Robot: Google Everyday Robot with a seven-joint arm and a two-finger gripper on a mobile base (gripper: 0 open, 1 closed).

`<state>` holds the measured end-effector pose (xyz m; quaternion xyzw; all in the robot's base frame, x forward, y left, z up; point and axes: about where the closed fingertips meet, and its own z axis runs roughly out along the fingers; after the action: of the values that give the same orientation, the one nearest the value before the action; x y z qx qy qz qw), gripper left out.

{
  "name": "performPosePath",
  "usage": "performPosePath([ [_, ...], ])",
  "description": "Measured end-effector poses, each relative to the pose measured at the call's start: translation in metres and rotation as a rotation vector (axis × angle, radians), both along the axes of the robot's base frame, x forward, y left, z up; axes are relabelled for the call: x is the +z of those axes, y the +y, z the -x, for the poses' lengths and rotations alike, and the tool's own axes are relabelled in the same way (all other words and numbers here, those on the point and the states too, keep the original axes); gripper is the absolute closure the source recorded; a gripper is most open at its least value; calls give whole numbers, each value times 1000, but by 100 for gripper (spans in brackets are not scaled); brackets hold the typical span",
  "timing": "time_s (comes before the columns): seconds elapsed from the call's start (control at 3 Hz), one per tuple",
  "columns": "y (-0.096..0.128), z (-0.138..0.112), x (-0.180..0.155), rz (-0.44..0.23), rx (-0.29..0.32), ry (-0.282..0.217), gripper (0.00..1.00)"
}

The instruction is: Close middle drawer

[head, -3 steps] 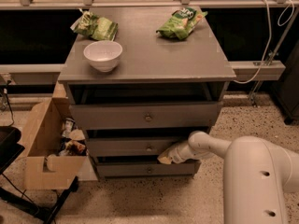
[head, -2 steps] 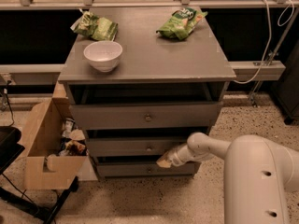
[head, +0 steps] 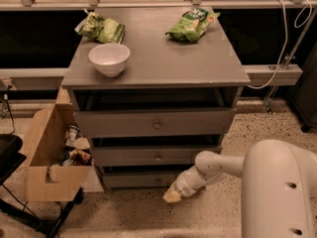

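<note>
The middle drawer point(head: 157, 156) is a low grey front with a small round knob, in the grey chest point(head: 153, 58). Its front stands close to the chest, with a dark gap above it. The taller top drawer point(head: 156, 124) sticks out a little above it. The lowest drawer point(head: 148, 180) is below. My gripper point(head: 173, 196) is at the end of the white arm point(head: 218, 166). It hangs out in front of the chest, below and right of the middle drawer's knob and apart from the middle drawer.
A white bowl point(head: 109, 58) and two green chip bags point(head: 101, 29) point(head: 190, 25) lie on the chest top. An open cardboard box point(head: 52, 157) with rubbish stands on the floor at the left. A dark chair base point(head: 29, 217) is at the bottom left.
My gripper has moved back and slightly left, from the middle drawer's front to a spot out in front of the chest.
</note>
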<state>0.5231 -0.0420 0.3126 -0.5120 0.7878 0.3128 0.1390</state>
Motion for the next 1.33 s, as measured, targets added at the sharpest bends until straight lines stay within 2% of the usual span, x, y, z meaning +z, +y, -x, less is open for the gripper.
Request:
performPosePath([
  [0.33, 0, 26, 48, 84, 23, -38, 100],
  [0.67, 2, 28, 92, 172, -42, -115, 100],
  [1.0, -15, 60, 131, 279, -68, -117, 100],
  [1.33, -46, 99, 160, 349, -90, -117, 100],
])
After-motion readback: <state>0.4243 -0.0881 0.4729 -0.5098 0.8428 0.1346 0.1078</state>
